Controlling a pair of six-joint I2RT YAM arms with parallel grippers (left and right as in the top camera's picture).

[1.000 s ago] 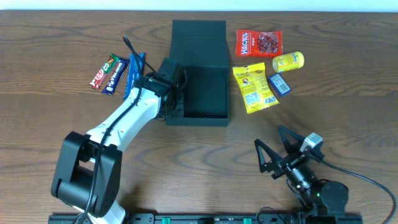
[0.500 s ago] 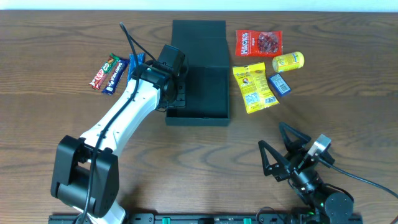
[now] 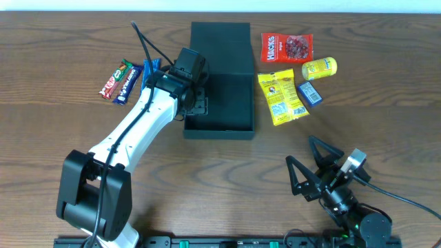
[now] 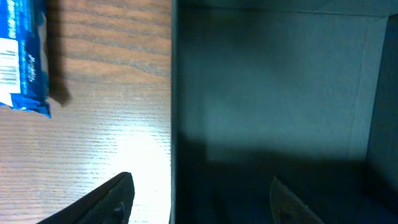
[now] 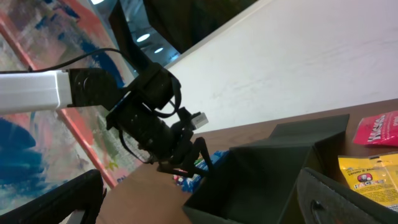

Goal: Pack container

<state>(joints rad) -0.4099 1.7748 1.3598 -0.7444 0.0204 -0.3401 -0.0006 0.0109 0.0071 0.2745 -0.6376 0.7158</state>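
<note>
Stiff, light-looking container (image 3: 234, 103) seemed best grabbed by its side wall, which the wide-open left pincer (image 4: 200, 186) straddled.

Dark brown wooden table (image 3: 386, 103) with lengthwise grain, pale strip (image 3: 220, 5) along the overhead view's top edge, glare patch (image 4: 143, 162) on the wood, white wall (image 5: 323, 56) at upper right of the right wrist view, red-and-blue painted panel (image 5: 37, 143) at left, ceiling lights (image 5: 143, 38) at upper left.

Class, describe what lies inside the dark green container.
No packets show on the container's bare floor; only one finger of the left gripper reaches inside. The left arm hides the floor's left edge from overhead.
</note>
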